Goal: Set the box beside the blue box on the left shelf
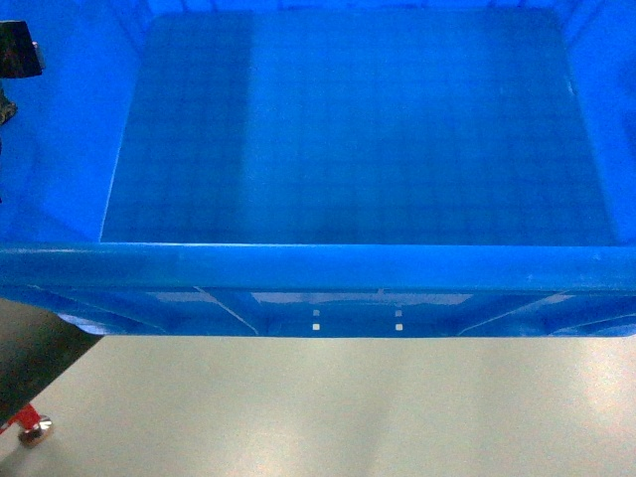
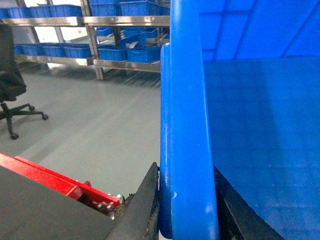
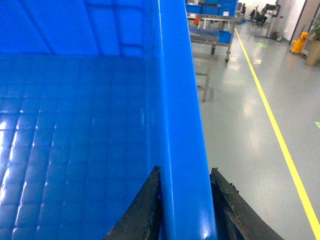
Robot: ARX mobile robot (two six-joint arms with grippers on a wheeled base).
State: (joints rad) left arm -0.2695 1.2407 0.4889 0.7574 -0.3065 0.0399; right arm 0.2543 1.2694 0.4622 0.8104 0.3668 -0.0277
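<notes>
Left end effector (image 2: 185, 210) is clamped on the box (image 1: 358, 129) at its left rim; right end effector (image 3: 186, 210) grips the right rim. The box hangs between both arms above the floor (image 1: 328, 407), long axis crosswise. The left shelf is not identifiable in view.

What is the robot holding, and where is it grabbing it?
The big blue box. Each gripper pinches a side rim: the left gripper on the left rim, the right gripper on the right rim.
</notes>
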